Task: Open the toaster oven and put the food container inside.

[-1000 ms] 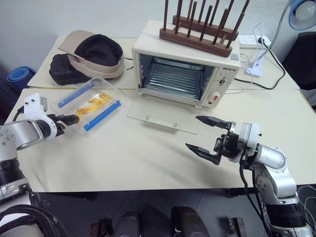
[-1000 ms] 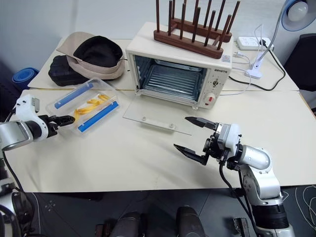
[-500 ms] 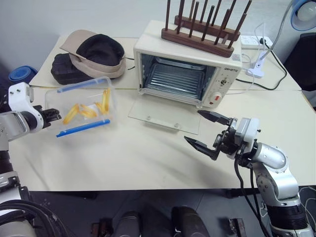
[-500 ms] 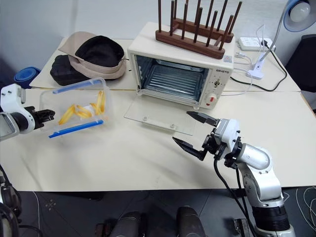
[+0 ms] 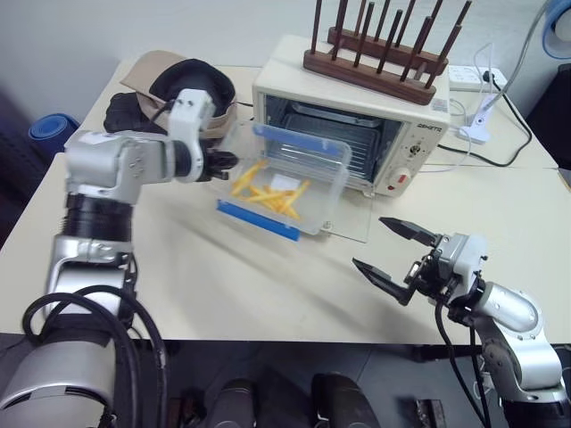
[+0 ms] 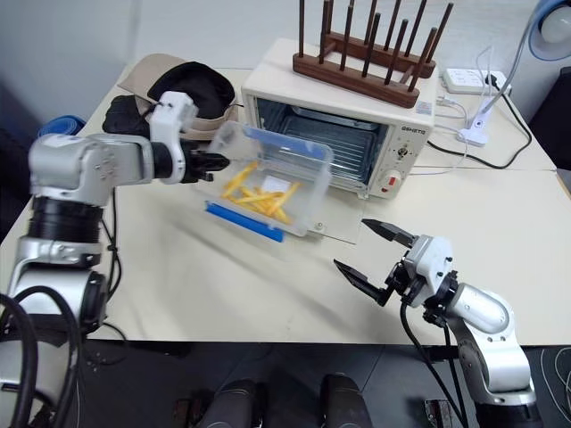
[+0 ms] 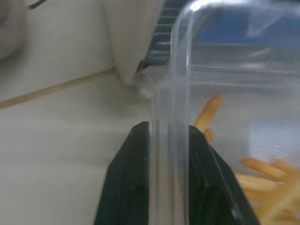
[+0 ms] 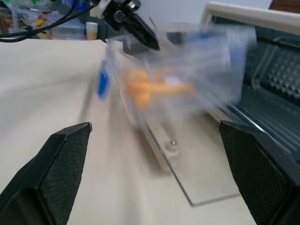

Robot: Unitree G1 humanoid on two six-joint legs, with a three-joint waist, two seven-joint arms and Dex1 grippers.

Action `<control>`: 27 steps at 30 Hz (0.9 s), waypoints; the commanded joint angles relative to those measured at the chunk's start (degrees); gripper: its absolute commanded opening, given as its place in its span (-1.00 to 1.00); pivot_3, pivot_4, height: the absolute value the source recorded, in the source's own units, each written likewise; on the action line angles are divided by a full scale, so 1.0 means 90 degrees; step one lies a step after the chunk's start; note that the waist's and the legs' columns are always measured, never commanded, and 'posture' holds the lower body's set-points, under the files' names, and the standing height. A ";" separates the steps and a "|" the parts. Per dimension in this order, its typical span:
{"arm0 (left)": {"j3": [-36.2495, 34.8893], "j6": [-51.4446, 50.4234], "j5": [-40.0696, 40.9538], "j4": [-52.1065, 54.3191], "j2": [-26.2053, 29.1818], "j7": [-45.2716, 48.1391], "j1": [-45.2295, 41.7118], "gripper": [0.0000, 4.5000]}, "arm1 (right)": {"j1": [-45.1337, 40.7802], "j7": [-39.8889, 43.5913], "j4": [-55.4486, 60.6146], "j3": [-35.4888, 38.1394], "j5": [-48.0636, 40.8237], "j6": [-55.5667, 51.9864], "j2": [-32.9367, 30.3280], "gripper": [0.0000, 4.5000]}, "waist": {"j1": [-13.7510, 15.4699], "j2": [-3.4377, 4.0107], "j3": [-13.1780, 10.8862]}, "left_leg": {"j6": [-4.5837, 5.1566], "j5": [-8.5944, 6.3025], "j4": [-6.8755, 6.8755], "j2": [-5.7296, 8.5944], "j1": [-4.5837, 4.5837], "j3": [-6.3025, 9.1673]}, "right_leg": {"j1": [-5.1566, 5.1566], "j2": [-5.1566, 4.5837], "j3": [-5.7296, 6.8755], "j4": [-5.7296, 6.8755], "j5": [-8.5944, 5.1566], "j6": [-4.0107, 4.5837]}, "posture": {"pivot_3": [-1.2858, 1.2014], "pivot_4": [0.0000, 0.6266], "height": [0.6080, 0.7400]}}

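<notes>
The desk (image 5: 178, 285) carries the toaster oven (image 5: 352, 116) along its far edge, near the middle, with the glass door (image 5: 352, 221) dropped flat onto the desk and the wire rack showing inside, so the opening step looks done. A wooden peg rack (image 5: 379, 67) sits on the oven's roof, and a hat (image 5: 192, 85) lies toward the far left corner. The food container (image 5: 284, 183) hangs tilted in the air just in front of the oven mouth, above the lowered door, yellow strips piled toward its low side. The left gripper (image 5: 219, 160) is clamped on the container's clear rim at its left end. The right gripper (image 5: 393, 254) waits near the front right edge, jaws wide apart and empty. The carrying step is in hand; next, I judge, the box needs levelling and sliding forward onto the rack, clearing the door.
</notes>
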State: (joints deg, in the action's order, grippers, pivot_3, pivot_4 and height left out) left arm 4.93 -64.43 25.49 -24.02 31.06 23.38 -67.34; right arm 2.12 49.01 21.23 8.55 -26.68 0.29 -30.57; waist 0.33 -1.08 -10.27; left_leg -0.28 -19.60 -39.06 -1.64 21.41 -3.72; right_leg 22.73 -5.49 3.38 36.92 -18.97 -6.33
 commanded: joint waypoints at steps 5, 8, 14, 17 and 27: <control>-0.0286 0.0782 -0.0553 -0.0881 -0.0764 -0.0189 -0.0491 0.41 | 0.0599 -0.0399 0.0797 0.0106 0.0027 0.0206 0.0213 1.00 | -0.0039 0.0000 0.0000 | -0.0001 0.0001 -0.0004 -0.0001 -0.0005 -0.0001 | -0.0001 -0.0002 -0.0007 0.0005 0.0000 0.0000 | 0.03 -0.52 1.00; -0.0487 0.0897 -0.0576 -0.0924 -0.0896 -0.0164 -0.0518 0.78 | 0.0692 -0.0479 0.0873 0.0100 0.0029 0.0206 0.0253 1.00 | -0.0037 0.0000 0.0000 | -0.0001 0.0001 -0.0005 -0.0001 -0.0004 -0.0001 | 0.0000 -0.0003 -0.0009 0.0006 0.0000 0.0000 | 0.03 -0.52 1.00; -0.1431 0.1516 -0.0094 -0.0503 -0.0489 0.0629 -0.0311 0.97 | 0.0720 -0.0495 0.1063 0.0225 -0.0222 -0.0036 0.0085 1.00 | -0.0052 0.0001 -0.0001 | -0.0001 0.0001 -0.0005 -0.0003 -0.0005 0.0000 | 0.0000 -0.0002 -0.0010 0.0007 0.0000 0.0000 | 0.03 -0.52 1.00; -0.1411 0.2695 -0.0092 -0.0167 0.0286 0.2220 0.0298 0.97 | 0.0594 -0.0522 0.1367 0.0057 -0.0595 -0.0774 -0.0185 1.00 | -0.0093 0.0005 -0.0002 | -0.0004 0.0001 -0.0001 -0.0009 -0.0012 -0.0004 | 0.0002 0.0003 -0.0016 0.0009 0.0000 0.0000 | 0.03 -0.52 1.00; -0.0371 0.5797 -0.0711 0.0647 0.1403 0.5692 0.3126 0.10 | -0.0854 -0.1098 0.0885 -0.1889 0.0549 -0.2492 -0.0286 -0.12 | 0.0039 0.0014 0.0001 | 0.0001 0.0000 -0.0015 -0.0011 -0.0009 -0.0003 | -0.0003 0.0000 -0.0023 0.0007 -0.0003 0.0005 | 0.03 -0.52 1.00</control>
State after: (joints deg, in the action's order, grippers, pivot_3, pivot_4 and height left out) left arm 1.85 -13.77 18.72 -22.37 43.77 73.77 -38.30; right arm -4.52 40.26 30.01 -6.88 -24.36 -21.92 -33.38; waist 0.67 -0.95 -10.26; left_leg -0.23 -19.59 -39.23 -1.75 21.42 -3.73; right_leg 22.71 -5.53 3.19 37.01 -19.00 -6.29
